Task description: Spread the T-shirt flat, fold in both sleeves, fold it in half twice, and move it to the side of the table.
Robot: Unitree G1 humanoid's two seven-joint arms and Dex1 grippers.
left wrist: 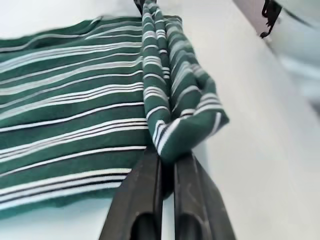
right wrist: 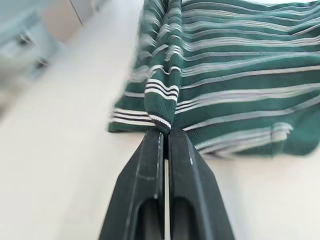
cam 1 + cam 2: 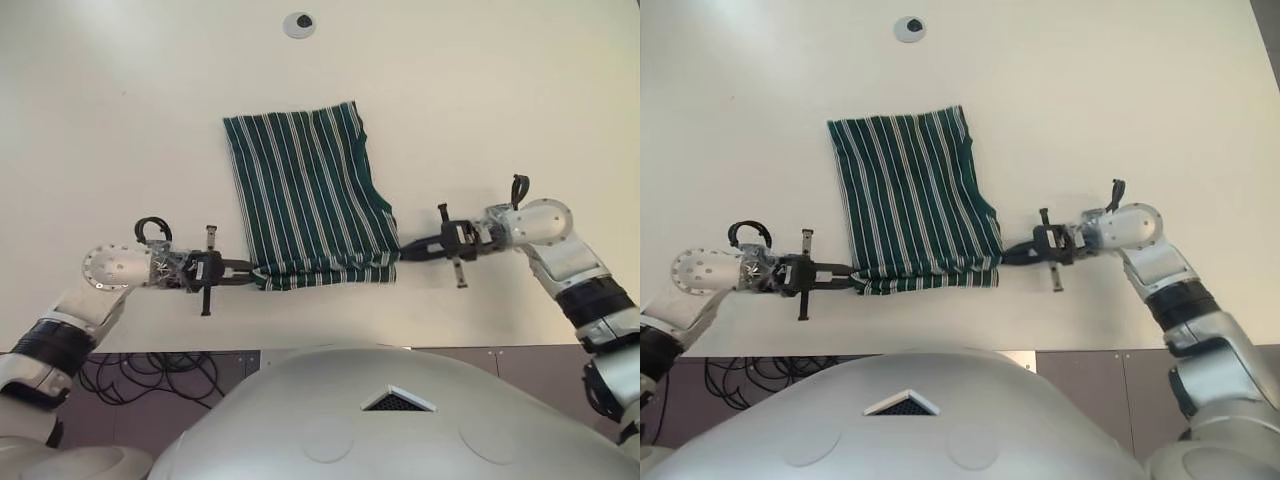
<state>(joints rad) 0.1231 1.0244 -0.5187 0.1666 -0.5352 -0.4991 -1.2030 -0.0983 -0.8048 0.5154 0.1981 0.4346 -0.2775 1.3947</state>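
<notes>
Left eye view: T-shirt [image 3: 310,195] sleeves look folded in; left gripper [image 3: 255,272], right gripper [image 3: 400,252] pinch near corners; half-folds, shift pending.

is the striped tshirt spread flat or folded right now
Folded: the T-shirt lies as a compact rectangle with no sleeves showing, the left gripper and right gripper each pinching its layered near edge.

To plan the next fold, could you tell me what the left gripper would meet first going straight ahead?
The T-shirt: the left gripper is shut on its near corner, so it would push into the bunched near hem, probably toward the right gripper beyond.
</notes>
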